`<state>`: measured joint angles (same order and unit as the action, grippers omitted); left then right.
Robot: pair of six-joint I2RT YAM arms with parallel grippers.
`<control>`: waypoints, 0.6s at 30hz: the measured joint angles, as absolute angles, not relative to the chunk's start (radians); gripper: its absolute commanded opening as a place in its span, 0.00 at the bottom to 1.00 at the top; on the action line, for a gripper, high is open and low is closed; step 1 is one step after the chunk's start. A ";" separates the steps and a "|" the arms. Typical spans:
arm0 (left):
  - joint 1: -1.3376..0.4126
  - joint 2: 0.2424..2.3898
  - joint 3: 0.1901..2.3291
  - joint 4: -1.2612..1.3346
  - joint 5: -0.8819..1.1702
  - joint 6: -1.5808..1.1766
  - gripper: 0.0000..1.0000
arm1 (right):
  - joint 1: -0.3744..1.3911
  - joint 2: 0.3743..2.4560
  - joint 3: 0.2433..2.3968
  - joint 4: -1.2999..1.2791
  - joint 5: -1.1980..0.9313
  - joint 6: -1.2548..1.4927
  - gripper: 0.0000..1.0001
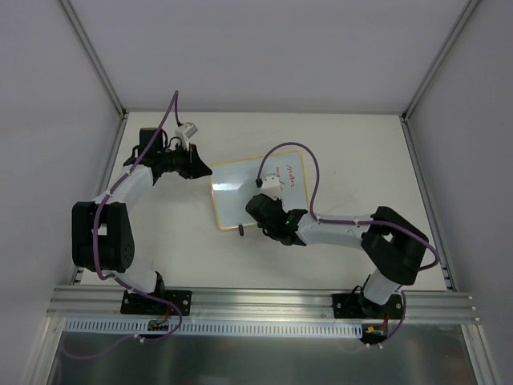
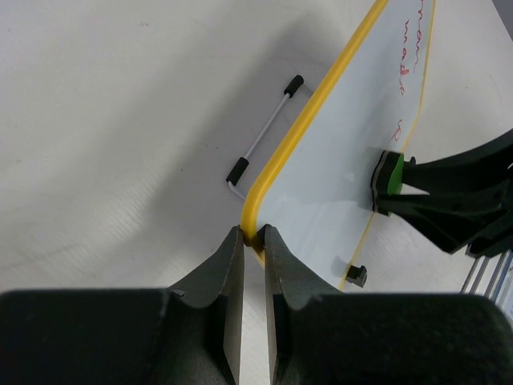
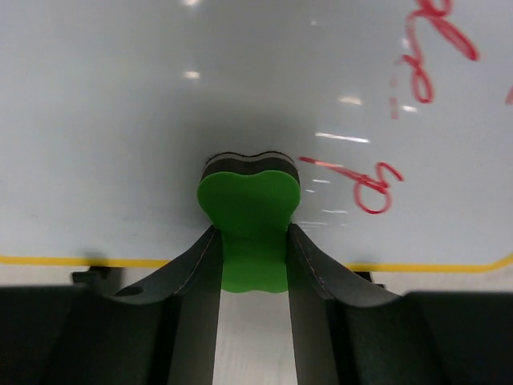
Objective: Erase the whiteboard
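Observation:
The whiteboard (image 1: 248, 186) with a yellow frame lies mid-table, with red handwriting (image 1: 290, 178) at its right part. My left gripper (image 1: 204, 168) is shut on the board's left corner; in the left wrist view the gripper (image 2: 253, 234) pinches the yellow frame (image 2: 300, 132). My right gripper (image 1: 260, 210) is shut on a green eraser (image 3: 250, 220) and presses it against the board (image 3: 160, 104), left of red writing (image 3: 365, 180). The eraser also shows in the left wrist view (image 2: 390, 174).
A wire stand with black feet (image 2: 264, 128) lies under the board's edge. A black foot (image 1: 240, 231) sticks out at the board's near edge. Grey walls enclose the table on three sides; a metal rail (image 1: 264, 301) runs along the near edge.

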<state>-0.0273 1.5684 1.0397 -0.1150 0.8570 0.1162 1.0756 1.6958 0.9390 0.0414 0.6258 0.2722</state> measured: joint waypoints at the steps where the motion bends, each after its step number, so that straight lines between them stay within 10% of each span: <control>1: -0.027 1.568 1.040 -0.117 0.857 0.116 0.00 | 1.061 1.682 0.930 0.023 0.625 0.278 0.00; 18: -0.027 1.569 1.041 -0.143 0.863 0.117 0.00 | 0.868 1.600 0.899 -0.020 0.556 0.234 0.00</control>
<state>-0.0273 1.5688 1.0412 -0.1432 0.8635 0.1169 0.8684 1.6001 0.8989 -0.0204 0.5560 0.2340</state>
